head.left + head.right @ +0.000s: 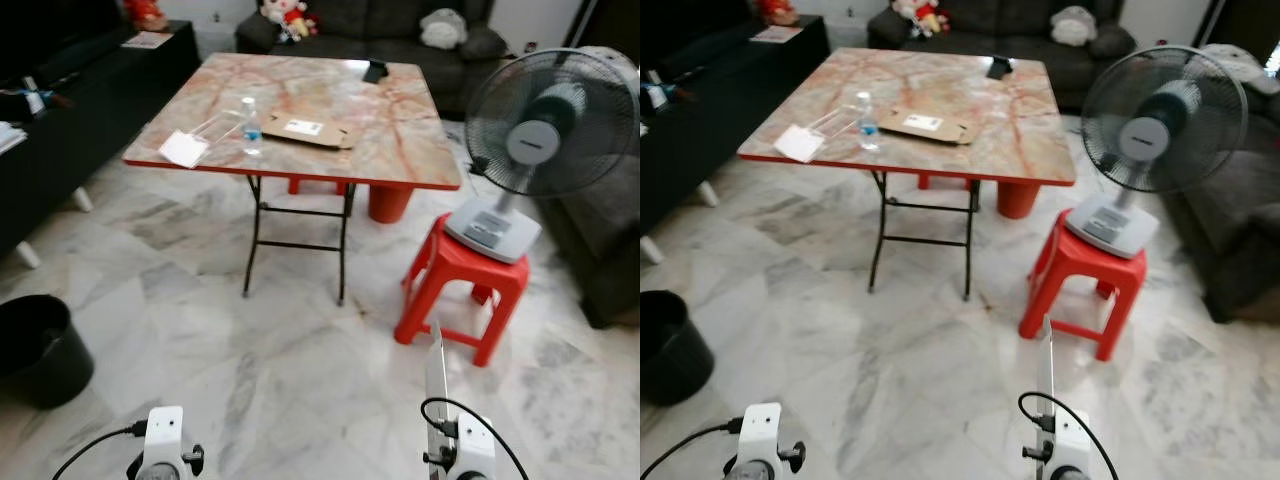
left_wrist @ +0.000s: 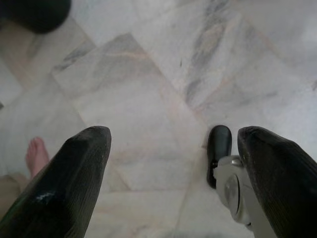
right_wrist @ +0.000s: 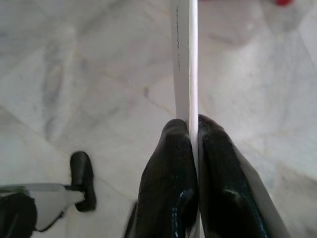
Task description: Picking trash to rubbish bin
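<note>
Nearest to us, our right gripper [image 3: 193,148] pinches a thin white card [image 3: 184,59] edge-on between its two black fingers, the sheet standing upright and poking forward over the marble floor [image 1: 300,380]. It looks light and fairly stiff, since it holds its shape without drooping, but it is smooth and could slide out of the pads, so we judge a firm hold low on the sheet is right. Our left gripper [image 2: 173,168] hangs with its fingers spread wide and nothing between them; a person's bare foot [image 2: 37,154] shows beside it. The black rubbish bin [image 1: 35,350] sits on the floor to our left, well apart from the card. Ahead stands the folding table [image 1: 400,150], with more likely trash on it: a clear water bottle [image 1: 251,125], light and prone to tipping, best taken round its middle; a flat brown cardboard piece [image 1: 310,130]; and a white paper [image 1: 183,149] near the table's edge, beside a clear flat packet. A fan [image 1: 545,140] rests on a red stool [image 1: 460,290] to our right.
</note>
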Robot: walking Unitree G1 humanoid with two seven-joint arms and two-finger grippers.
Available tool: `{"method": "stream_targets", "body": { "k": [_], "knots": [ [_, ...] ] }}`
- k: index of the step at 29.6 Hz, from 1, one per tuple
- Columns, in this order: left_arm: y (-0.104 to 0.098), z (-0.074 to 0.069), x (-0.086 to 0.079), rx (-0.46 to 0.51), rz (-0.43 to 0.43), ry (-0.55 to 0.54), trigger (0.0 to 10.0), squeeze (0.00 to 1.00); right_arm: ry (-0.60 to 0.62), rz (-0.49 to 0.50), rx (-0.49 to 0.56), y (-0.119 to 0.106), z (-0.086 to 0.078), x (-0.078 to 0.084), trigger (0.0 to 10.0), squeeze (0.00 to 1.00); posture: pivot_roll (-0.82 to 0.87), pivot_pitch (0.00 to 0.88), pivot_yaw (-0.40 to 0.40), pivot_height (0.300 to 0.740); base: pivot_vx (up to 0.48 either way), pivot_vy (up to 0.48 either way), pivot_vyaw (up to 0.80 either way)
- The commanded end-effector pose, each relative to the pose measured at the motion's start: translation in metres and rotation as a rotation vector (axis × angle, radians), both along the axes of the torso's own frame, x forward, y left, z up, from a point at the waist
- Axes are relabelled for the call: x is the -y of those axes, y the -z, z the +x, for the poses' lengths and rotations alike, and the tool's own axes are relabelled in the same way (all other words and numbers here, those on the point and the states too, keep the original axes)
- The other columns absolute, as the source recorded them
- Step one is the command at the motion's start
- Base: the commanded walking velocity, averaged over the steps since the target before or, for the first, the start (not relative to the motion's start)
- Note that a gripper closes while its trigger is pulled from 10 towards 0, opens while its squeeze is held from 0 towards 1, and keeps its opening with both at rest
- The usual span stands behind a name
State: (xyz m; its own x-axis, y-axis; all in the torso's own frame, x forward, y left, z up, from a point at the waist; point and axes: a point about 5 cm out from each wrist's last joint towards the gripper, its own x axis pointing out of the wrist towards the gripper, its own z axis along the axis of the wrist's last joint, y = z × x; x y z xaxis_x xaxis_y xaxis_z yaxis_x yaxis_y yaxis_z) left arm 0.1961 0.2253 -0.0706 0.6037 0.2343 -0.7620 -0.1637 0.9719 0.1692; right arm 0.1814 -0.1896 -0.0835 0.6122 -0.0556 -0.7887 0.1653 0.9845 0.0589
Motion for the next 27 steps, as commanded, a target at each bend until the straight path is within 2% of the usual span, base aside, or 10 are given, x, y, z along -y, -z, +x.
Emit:
{"method": "stream_targets", "body": {
  "k": [1,5,14,27],
  "knots": [
    [-0.003,0.006,0.002,0.007,0.01,0.016,10.0,0.0,-0.011,-0.023,0.014,-0.002,0.004,0.002,10.0,0.0,-0.05,0.008,-0.02,0.74,0.319,0.0,0.0],
    [-0.001,0.003,0.0,-0.002,0.012,0.018,10.0,0.0,-0.025,-0.044,-0.024,0.002,-0.004,0.001,10.0,0.0,-0.05,0.003,-0.015,0.74,0.239,0.0,0.79],
    [0.002,-0.005,-0.002,-0.027,0.017,0.018,10.0,0.0,-0.016,-0.042,-0.04,0.005,-0.011,0.002,10.0,0.0,-0.05,0.0,-0.011,0.74,0.141,0.0,0.79],
    [0.002,-0.004,-0.001,-0.026,0.021,0.027,10.0,0.0,-0.036,-0.044,-0.025,0.003,-0.006,-0.001,10.0,0.0,-0.04,0.0,-0.012,0.74,0.097,0.0,0.79]
  ]
}}
